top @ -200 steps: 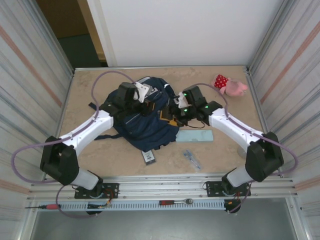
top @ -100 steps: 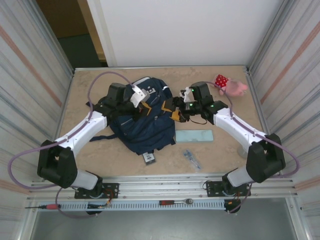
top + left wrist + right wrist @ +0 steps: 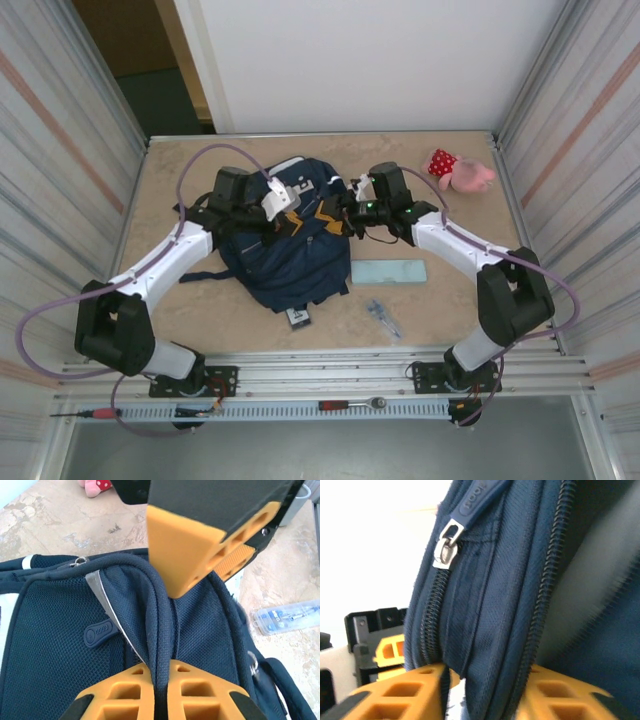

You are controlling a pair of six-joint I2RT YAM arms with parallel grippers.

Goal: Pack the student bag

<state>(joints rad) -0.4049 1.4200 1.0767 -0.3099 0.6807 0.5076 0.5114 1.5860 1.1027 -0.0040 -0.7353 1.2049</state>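
Left pincer (image 3: pixel 165 630) was clenched on a bunched fold of the navy backpack (image 3: pixel 50 630), with the dark piped edge running from one orange finger to the other. Right pincer (image 3: pixel 485 672) was still closing on a blue fabric fold between two zip tracks, with a silver zip pull (image 3: pixel 447 547) above it. Seen from overhead, both pincers met over the upper middle of the backpack, which lay on the desk (image 3: pixel 450 310) left of centre, a clear case (image 3: pixel 388 271) just beside its right edge and a pink plush toy (image 3: pixel 460 172) well apart at the far right.
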